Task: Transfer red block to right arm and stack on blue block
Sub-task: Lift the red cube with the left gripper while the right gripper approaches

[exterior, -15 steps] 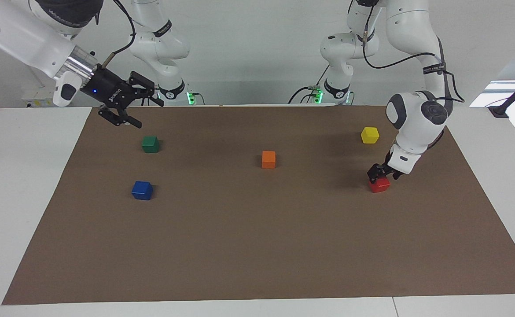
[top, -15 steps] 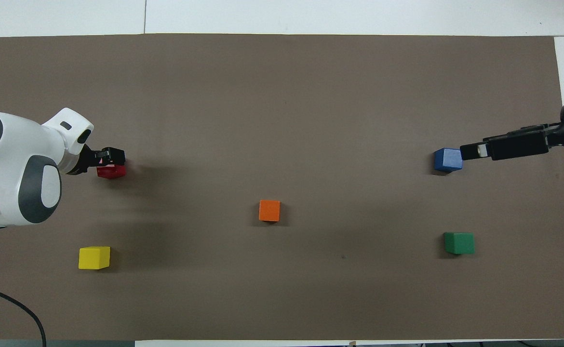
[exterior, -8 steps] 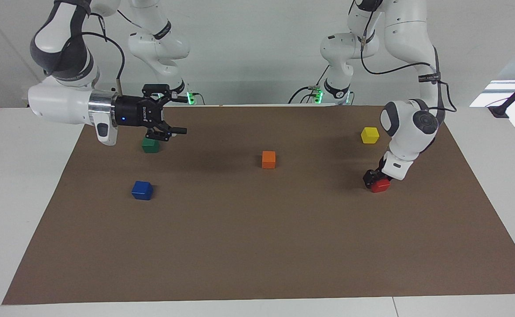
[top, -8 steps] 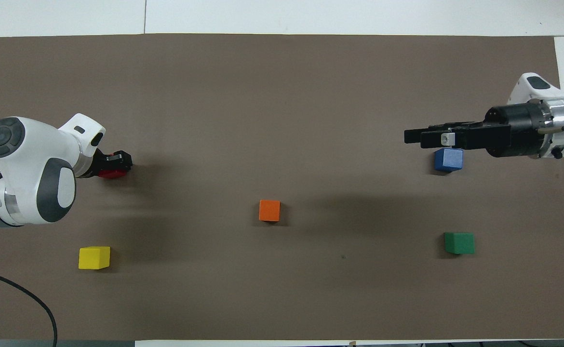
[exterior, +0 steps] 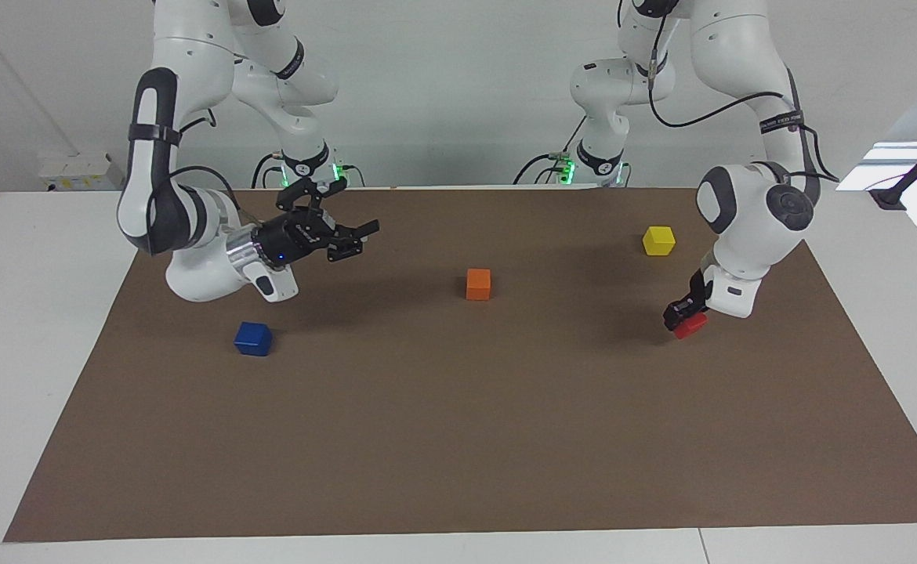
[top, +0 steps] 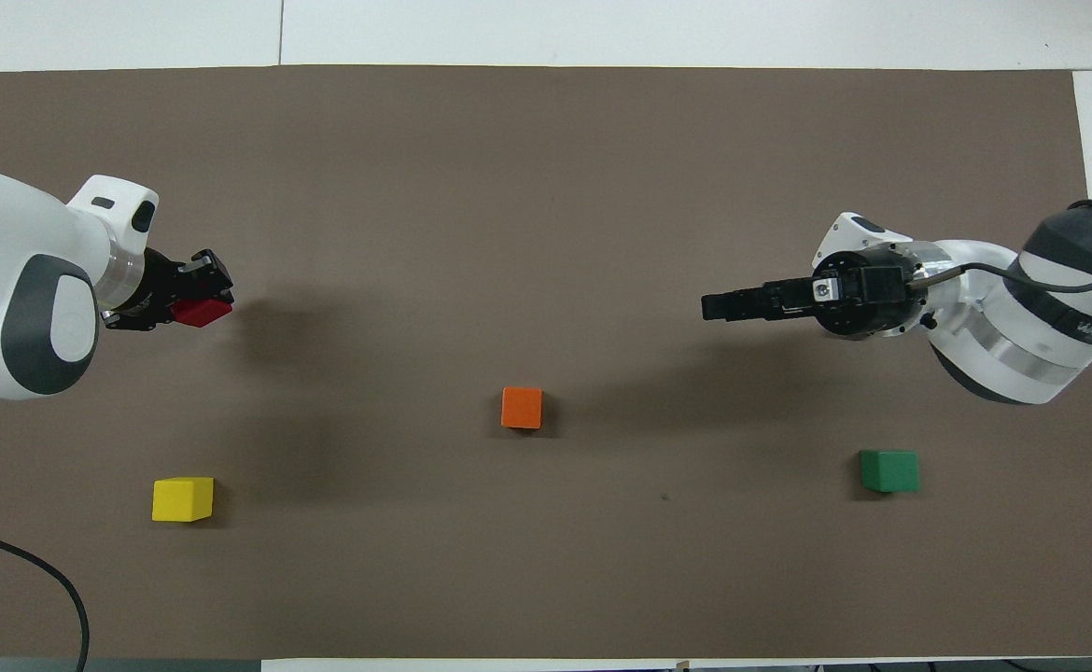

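Red block (exterior: 690, 326): small, glossy, bright red cube, equal on all sides, so no long axis to speak of. Tilted in the facing view, one corner dipping toward the brown mat (exterior: 458, 439), edges askew rather than square to the mat's borders. Clamped between the black fingers of the left gripper (exterior: 684, 312), at the right of the facing view and the left of the overhead view (top: 201, 311); seemingly lifted just off the mat, though contact cannot be told for certain. Yellow block (exterior: 658, 240) up and slightly left of it in the facing view, well apart. Orange block (exterior: 478, 283) near the middle of the frame, flat on the mat. Right gripper (exterior: 349, 239) at upper left of centre in the facing view, held up over the mat, pointing toward the middle, fingers spread apart and holding nothing. Blue block (exterior: 253, 338) below it at lower left, hidden under the right arm in the overhead view. Green block (top: 889, 469) at lower right of the overhead view, hidden in the facing view.
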`<state>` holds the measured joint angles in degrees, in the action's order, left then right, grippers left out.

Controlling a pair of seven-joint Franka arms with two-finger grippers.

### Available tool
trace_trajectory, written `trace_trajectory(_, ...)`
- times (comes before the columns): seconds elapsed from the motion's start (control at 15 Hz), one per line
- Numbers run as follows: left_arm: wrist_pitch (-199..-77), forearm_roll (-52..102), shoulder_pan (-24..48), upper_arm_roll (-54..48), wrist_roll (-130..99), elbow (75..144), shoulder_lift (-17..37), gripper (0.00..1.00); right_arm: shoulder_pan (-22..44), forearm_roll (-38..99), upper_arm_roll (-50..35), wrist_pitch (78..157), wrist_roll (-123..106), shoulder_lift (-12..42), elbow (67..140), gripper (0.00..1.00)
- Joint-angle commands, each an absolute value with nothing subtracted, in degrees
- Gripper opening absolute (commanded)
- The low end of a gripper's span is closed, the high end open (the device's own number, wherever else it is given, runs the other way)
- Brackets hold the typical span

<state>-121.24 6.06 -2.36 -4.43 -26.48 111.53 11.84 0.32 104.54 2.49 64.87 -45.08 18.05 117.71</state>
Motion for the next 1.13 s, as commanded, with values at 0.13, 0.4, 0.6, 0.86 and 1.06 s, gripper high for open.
trace_trajectory(0.13, -109.10, 18.60, -1.58, -8.51, -46.19, 107.24, 7.48, 0.00, 6.41, 112.49, 2.20, 63.63, -45.35, 19.95, 120.50, 1.00)
trace_trajectory(0.4, -108.37, 24.78, -1.58, -17.72, -71.57, 104.86, 5.28, 0.00, 10.36, 116.97, 2.20, 63.81, -46.92, 22.23, 120.06, 1.00)
trace_trajectory(0.6, -108.72, 27.50, -1.58, -23.98, -92.13, 104.85, 2.12, 0.00, 13.26, 119.87, 2.20, 64.07, -48.51, 23.03, 119.79, 1.00)
trace_trajectory(0.86, -107.06, 36.36, -2.19, -24.35, -96.06, 105.64, -2.36, 0.00, 14.85, 120.59, 2.29, 65.74, -50.71, 23.20, 119.79, 1.00)
trace_trajectory(1.06, -106.26, 40.60, -2.46, -24.08, -97.90, 105.56, -4.65, 0.00, 15.03, 120.59, 2.20, 66.44, -51.41, 23.20, 119.79, 1.00)
